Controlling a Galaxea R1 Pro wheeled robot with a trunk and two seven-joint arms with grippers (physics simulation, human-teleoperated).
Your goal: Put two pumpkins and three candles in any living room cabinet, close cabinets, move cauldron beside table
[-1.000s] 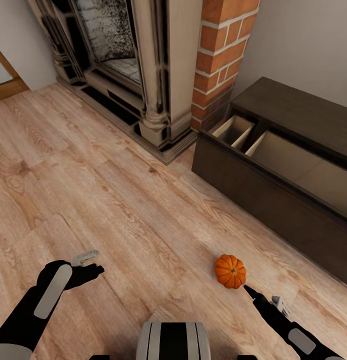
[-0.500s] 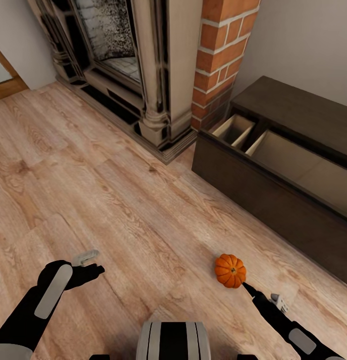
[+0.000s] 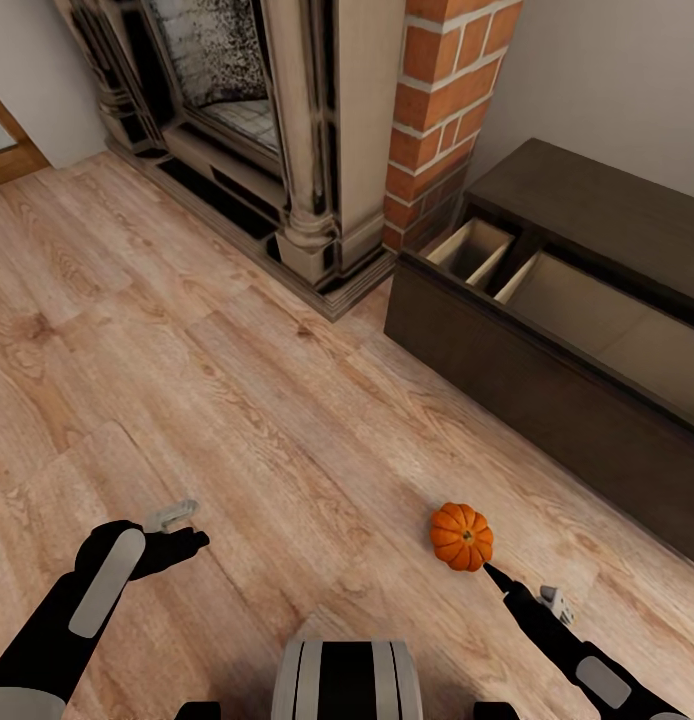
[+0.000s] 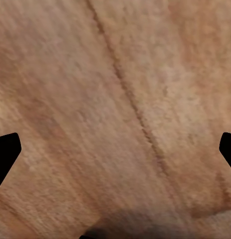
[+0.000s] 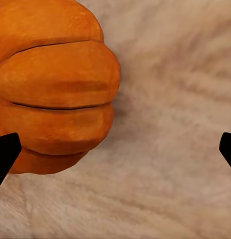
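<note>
Your right gripper [image 5: 115, 149] has its jaws spread wide: in the right wrist view the two dark fingertips [image 5: 5, 152] sit at opposite edges of the frame, holding nothing. The pumpkin [image 5: 53, 84] lies off to one side between them, close to one fingertip and well away from the other, resting on the pale wood floor [image 5: 170, 124].

In the head view your right gripper [image 3: 507, 585] sits at the lower right of the frame, its tip just below the pumpkin [image 3: 462, 536] and very near it (whether it touches, I cannot tell). The pumpkin stands on the floor [image 3: 237, 400] with its dark stem facing up.

Your left gripper [image 3: 172, 530] hangs at the lower left of the frame over bare floor, well apart from the pumpkin. In the left wrist view its jaws are also wide, the fingertips [image 4: 5, 154] at the frame's edges with only floorboards [image 4: 115, 109] between them.

The cabinet [image 3: 587, 210] fills the right side of the head view, against the wall. Its drawer [image 3: 527, 370] is pulled out, showing pale beige compartments. To its left, at the top of the frame, stand a brick column [image 3: 442, 110] and the fireplace [image 3: 237, 120].
</note>
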